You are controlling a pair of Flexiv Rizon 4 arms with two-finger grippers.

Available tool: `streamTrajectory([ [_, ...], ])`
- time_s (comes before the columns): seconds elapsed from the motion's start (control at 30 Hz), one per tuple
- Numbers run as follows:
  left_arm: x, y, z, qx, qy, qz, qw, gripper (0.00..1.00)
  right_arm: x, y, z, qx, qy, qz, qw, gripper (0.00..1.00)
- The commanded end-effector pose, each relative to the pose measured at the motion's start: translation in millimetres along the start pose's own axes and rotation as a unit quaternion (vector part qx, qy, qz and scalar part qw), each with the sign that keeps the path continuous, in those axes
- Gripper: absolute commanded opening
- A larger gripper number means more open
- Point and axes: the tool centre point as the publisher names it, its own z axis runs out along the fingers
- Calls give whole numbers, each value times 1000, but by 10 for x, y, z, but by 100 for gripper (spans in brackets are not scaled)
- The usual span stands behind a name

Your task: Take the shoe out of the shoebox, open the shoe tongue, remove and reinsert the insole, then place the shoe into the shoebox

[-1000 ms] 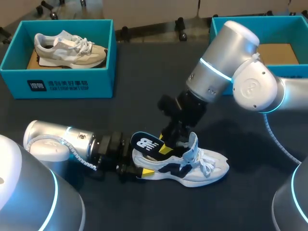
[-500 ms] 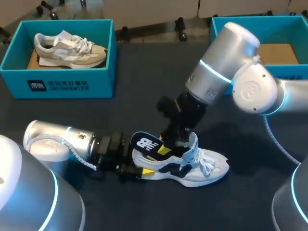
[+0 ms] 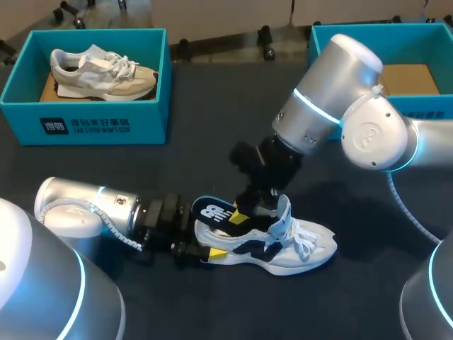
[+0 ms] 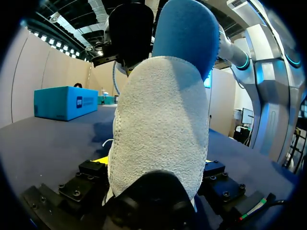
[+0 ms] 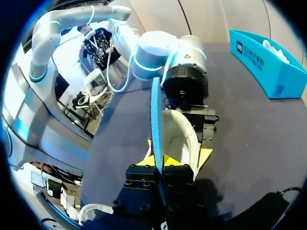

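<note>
Firmly, the left tool (image 3: pixel 204 246) clamps the heel of the white-and-navy sneaker (image 3: pixel 301 248), which stands on the dark surface (image 3: pixel 212 106). The right tool (image 5: pixel 158 163) is closed on the blue foam insole (image 5: pixel 156 110), raised partly out of the sneaker. Heel fabric fills the left wrist view, hiding most of that tool; all three views show the teal shoebox (image 3: pixel 425 32), well apart.

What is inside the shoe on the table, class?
The blue insole stands partly in the shoe's opening, its upper end sticking out, pinched by the right gripper. Its lower end is hidden inside the shoe.
</note>
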Motion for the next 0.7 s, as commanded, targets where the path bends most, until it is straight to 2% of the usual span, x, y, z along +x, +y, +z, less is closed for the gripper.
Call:
streamTrajectory([
  [0.03,-30,45,12,-1,-1,0,1000,0,-11,47,-27,2,-6,-4,1000,0],
  [0.27,-30,45,12,-1,-1,0,1000,0,-72,237,-136,12,-28,-24,999,0],
  [0.7,-30,45,12,-1,-1,0,1000,0,-72,237,-136,12,-28,-24,999,0],
])
